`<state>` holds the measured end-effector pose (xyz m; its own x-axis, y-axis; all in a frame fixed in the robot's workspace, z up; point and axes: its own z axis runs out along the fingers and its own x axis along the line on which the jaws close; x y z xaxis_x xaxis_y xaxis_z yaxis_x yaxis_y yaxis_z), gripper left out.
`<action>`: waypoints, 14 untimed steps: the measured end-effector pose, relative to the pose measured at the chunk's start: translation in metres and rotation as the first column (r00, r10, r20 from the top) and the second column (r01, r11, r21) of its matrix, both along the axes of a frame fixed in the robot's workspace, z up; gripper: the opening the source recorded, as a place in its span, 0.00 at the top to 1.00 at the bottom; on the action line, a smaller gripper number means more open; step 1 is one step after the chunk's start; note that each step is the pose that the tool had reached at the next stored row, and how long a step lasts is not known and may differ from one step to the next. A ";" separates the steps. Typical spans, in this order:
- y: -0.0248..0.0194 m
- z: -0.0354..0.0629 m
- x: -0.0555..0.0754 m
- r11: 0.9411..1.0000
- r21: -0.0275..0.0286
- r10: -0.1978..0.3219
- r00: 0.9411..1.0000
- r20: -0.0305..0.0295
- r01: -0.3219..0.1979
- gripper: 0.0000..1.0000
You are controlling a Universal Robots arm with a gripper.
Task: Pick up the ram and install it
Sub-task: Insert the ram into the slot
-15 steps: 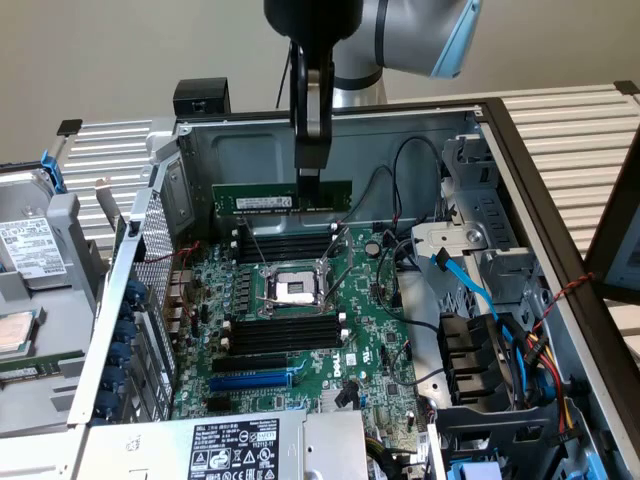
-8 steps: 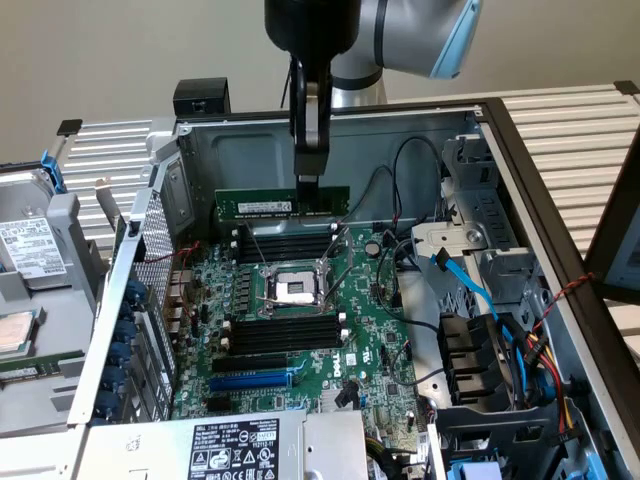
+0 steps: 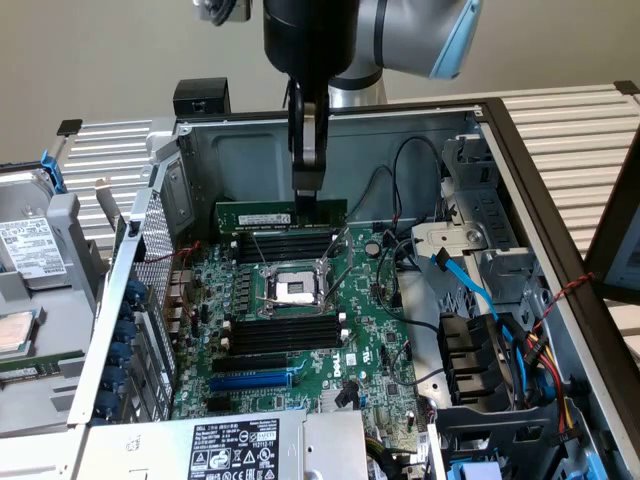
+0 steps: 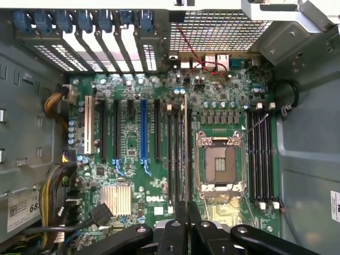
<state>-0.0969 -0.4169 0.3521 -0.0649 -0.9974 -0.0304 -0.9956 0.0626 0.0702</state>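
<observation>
**Exterior view:** the gripper [image 3: 307,190] drops in from 12 o'clock, straight down into the open tower case [image 3: 520,170]. Its fingers are pinched onto the ram [image 3: 255,213], near mid-length and slightly toward the stick's 3 o'clock end.
- The stick is upright on edge, with its long axis running 9-to-3.
- That puts it parallel to the black memory slots [image 3: 285,245] beneath, at 6 o'clock of the CPU socket [image 3: 295,288].
- It reads as held well above that bank. The contacts are still clear of the slot.
- My take on the hold: a near-centre grip keeps the stick level so both ends meet the slot together, and edge-down is the only way it goes in.
- The second slot bank [image 3: 280,335], at 12 o'clock of the socket, looks empty.
- The blue expansion slot [image 3: 250,381] is around 7 o'clock. The blue SATA cable [image 3: 465,285] at 3 o'clock is well apart from the gripper.

**Wrist view:** this looks down along the fingers at the motherboard [image 4: 133,159].
- The fingers are drawn together. A thin edge-on strip leads away from them along one black slot, which I take to be the ram's top edge lined up with that slot.
- This view gives stick-versus-slot lateral alignment, which the exterior angle doesn't.
- It also shows the finned heatsink [image 4: 117,199], the white slot [image 4: 88,125] and the yellow-black wire bundle [image 4: 53,196].
- Height above the slot is unreadable here. The exterior view shows that better, along with the stick's face and its white label.
</observation>
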 end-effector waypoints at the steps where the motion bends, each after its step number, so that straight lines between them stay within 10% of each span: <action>1: 0.0001 -0.0017 -0.001 1.000 0.000 -0.002 1.000 0.000 0.002 0.87; 14: 0.0040 -0.0218 -0.008 1.000 0.000 -0.009 1.000 0.010 0.009 0.87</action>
<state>-0.1046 -0.4129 0.3303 -0.0732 -0.9968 -0.0311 -0.9957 0.0712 0.0600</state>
